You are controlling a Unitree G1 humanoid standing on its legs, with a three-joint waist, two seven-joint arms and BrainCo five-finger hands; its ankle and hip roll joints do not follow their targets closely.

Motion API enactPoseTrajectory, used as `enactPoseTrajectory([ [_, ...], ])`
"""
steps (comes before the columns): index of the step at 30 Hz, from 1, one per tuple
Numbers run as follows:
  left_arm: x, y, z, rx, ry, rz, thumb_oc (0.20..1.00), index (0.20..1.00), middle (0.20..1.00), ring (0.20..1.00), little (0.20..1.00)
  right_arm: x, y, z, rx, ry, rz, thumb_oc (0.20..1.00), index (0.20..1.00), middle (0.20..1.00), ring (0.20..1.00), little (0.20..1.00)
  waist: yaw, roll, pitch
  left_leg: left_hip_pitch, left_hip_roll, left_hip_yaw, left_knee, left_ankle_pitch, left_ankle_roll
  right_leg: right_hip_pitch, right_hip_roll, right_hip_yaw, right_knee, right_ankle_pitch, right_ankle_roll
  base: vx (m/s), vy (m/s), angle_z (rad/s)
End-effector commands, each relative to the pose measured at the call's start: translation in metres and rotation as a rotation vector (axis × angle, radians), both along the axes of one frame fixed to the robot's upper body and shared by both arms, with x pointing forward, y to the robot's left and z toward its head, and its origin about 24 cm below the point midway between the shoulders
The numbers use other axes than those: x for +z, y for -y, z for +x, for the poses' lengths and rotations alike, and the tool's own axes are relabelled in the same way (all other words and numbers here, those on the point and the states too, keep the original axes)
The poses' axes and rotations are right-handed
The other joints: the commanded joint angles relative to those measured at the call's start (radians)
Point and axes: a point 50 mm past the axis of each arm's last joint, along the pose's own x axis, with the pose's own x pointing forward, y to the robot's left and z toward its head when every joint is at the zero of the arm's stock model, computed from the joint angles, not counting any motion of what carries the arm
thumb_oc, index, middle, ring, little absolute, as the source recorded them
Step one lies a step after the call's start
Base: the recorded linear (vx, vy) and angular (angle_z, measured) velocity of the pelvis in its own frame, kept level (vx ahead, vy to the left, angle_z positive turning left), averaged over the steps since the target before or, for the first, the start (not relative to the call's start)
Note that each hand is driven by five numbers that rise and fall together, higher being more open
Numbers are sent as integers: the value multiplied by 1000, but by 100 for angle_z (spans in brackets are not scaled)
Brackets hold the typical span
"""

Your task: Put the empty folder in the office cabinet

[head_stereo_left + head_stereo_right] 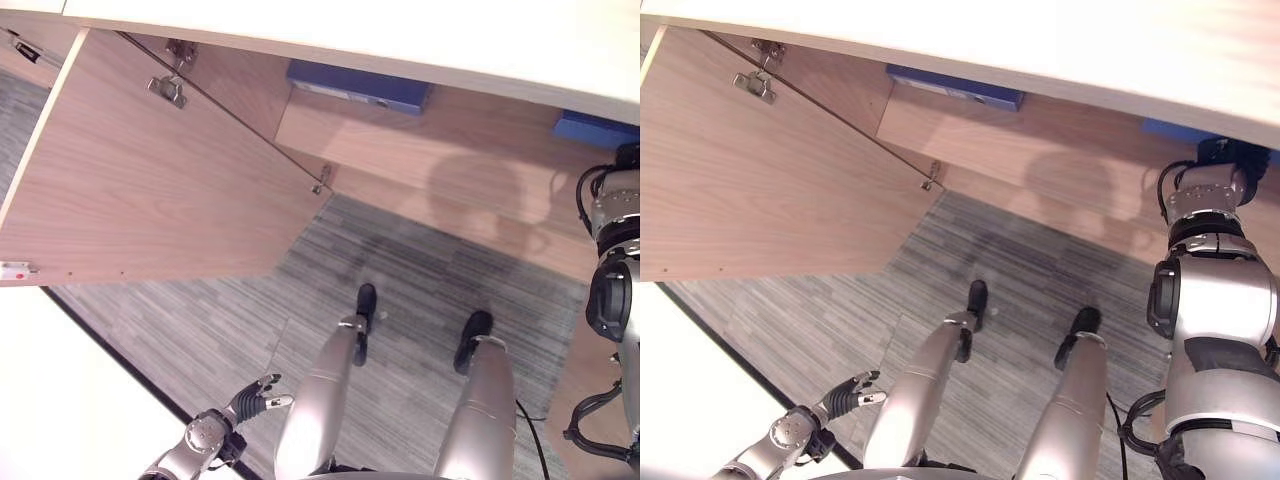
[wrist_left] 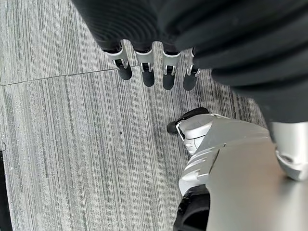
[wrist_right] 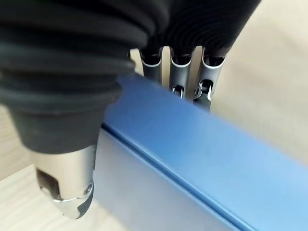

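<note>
Inside the open office cabinet (image 1: 440, 170), at its right end, we see our right hand (image 3: 173, 72) opening around a blue folder (image 3: 202, 159): the fingers (image 3: 208, 79) are over its far edge and the thumb (image 3: 67, 187) is by its near face, no longer pinching it between them. In the right wrist view the folder stands on edge on the pale wooden shelf (image 3: 19, 192), its spine uppermost and its long axis running along the shelf, away from the hand on a slant. From the head, little of this folder shows, a blue corner (image 1: 595, 130) under the cabinet's top board, just above the right wrist; which way its opening faces we cannot tell.

We count two blue folders: the one at our right hand, and a second folder (image 1: 358, 85) lying flat deeper in the cabinet, well apart to the left, its long side parallel to the shelf edge. The head views alone show that second folder and the cabinet door (image 1: 150, 190), swung wide open on two metal hinges, the upper hinge (image 1: 168, 88) and the lower hinge (image 1: 322, 180).

Our left hand (image 1: 255, 400) hangs low over the grey striped carpet (image 2: 62, 159), its fingers (image 2: 147, 72) straight and relaxed, holding nothing.
</note>
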Motion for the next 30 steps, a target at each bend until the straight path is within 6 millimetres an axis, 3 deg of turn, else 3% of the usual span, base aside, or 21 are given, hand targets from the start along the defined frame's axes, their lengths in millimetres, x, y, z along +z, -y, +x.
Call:
enactPoseTrajectory([
  [1, 0, 1, 13, 6, 29, 56, 1000, 1000, 1000, 1000, 1000, -17, 25, -24, -114, -184, 66, 1000, 1000, 1000, 1000, 1000, 0, 12, 61, 98, 65, -36, 48, -222, -21, 90, 27, 17, -74, -72, 79, 0, 0, 0],
  [10, -11, 7, 15, 58, 17, 103, 1000, 1000, 1000, 1000, 1000, -47, 8, -21, -114, -338, 164, 1000, 1000, 1000, 1000, 1000, -16, -20, 46, 143, 76, -39, -11, -207, -24, 133, 40, 2, -126, -57, 71, 8, -11, -3],
  [11, -11, 8, 16, 62, 18, 102, 1000, 1000, 1000, 1000, 1000, -48, 6, -20, -110, -337, 170, 1000, 1000, 1000, 1000, 1000, -17, -21, 53, 137, 77, -31, -16, -180, -23, 128, 38, -9, -135, -28, 63, 32, -6, -4],
  [12, -10, 9, 18, 71, 22, 97, 1000, 1000, 1000, 1000, 1000, -49, 3, -18, -108, -338, 176, 1000, 1000, 1000, 1000, 1000, -17, -22, 44, 149, 77, -38, -18, -204, -24, 139, 44, 1, -132, -56, 68, -86, 6, -2],
  [13, -10, 9, 19, 78, 22, 97, 1000, 1000, 1000, 1000, 1000, -50, 1, -17, -103, -337, 179, 1000, 1000, 1000, 1000, 1000, -17, -24, 51, 142, 78, -30, -21, -178, -23, 132, 40, -9, -138, -28, 62, 110, -11, 2],
  [14, -10, 9, 20, 83, 25, 96, 1000, 1000, 1000, 1000, 1000, -50, -1, -15, -98, -335, 182, 1000, 1000, 1000, 1000, 1000, -19, -25, 44, 154, 77, -37, -23, -203, -24, 141, 45, 2, -134, -54, 68, 0, 0, 0],
  [17, -8, 11, 24, 93, 36, 88, 1000, 1000, 1000, 1000, 1000, -50, -4, -13, -96, -324, 192, 1000, 1000, 1000, 1000, 1000, -20, -28, 52, 154, 75, -28, -34, -176, -22, 140, 42, -7, -149, -21, 62, 0, 5, -2],
  [18, -8, 12, 25, 97, 38, 85, 1000, 1000, 1000, 1000, 1000, -50, -5, -12, -95, -321, 197, 1000, 1000, 1000, 1000, 1000, -20, -28, 44, 164, 74, -37, -37, -197, -23, 149, 47, 5, -147, -44, 68, -79, 17, 1],
  [19, -9, 14, 24, 94, 34, 78, 1000, 1000, 1000, 1000, 1000, -53, -8, -11, -93, -322, 203, 1000, 1000, 1000, 1000, 1000, -20, -29, 51, 168, 73, -30, -48, -174, -21, 151, 44, -4, -161, -17, 63, 0, 0, 0],
  [30, -7, 16, 26, 99, 39, 55, 1000, 1000, 1000, 1000, 1000, -67, -17, -7, -57, -324, 216, 1000, 1000, 1000, 1000, 1000, -13, -29, 45, 210, 71, -25, -113, -150, -23, 184, 48, -9, -216, 10, 72, -8, 3, 0],
])
